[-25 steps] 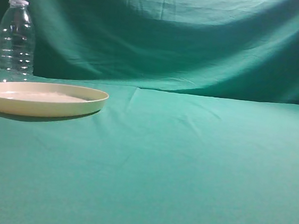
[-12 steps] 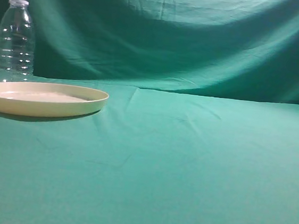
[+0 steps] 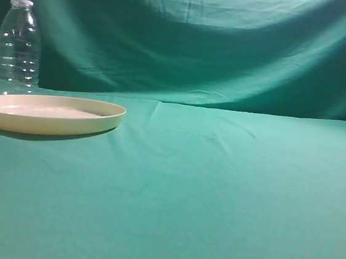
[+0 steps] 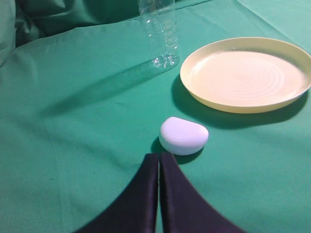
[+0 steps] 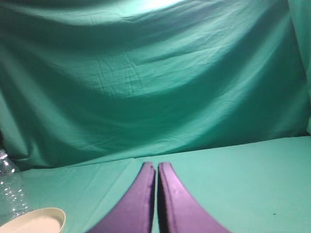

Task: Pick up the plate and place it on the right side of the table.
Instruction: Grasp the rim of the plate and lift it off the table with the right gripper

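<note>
Hovering clenched and empty, left end effector (image 4: 159, 158) and right end effector (image 5: 156, 167) apparently clear the plate (image 4: 247, 73).

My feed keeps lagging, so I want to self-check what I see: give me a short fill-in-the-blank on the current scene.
1. In the left wrist view, the small white case lies between the left pincer and the ____.
2. The clear bottle stands ____ on the table.
3. The plate sits on the ____ side of the exterior view.
4. The right pincer is ____, holding nothing.

Missing words: plate; upright; left; shut
</note>
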{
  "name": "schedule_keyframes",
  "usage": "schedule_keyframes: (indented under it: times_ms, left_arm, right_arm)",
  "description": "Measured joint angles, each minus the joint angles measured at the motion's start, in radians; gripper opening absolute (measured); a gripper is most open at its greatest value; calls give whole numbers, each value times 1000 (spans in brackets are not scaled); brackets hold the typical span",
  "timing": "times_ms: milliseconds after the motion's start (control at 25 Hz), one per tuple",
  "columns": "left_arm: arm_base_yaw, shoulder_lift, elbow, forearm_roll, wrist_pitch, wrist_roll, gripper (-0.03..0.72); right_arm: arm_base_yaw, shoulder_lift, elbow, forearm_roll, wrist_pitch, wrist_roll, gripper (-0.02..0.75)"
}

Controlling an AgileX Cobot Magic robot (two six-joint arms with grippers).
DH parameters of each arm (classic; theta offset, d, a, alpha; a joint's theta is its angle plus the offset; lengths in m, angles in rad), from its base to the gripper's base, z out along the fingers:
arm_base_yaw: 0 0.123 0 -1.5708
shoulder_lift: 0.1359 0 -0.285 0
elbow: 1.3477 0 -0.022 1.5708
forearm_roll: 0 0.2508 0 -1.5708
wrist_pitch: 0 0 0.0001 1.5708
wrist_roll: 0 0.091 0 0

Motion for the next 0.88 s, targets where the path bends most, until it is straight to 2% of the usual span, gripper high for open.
schedule_keyframes:
  times_ms: [200,480,640,720,880]
  left_arm:
    - [0,0,0,0,0,0,0]
    - [0,0,0,0,0,0,0]
    - [0,0,0,0,0,0,0]
    - [0,0,0,0,0,0,0]
    - [0,0,0,0,0,0,0]
  right_arm:
    - [0,134,-217,0,226,0,0]
    - [0,465,-528,26,651,-19,0]
    - [0,599,-604,45,748,-107,0]
    - [0,660,-635,104,774,-245,0]
    - [0,808,-745,361,866,-498,0]
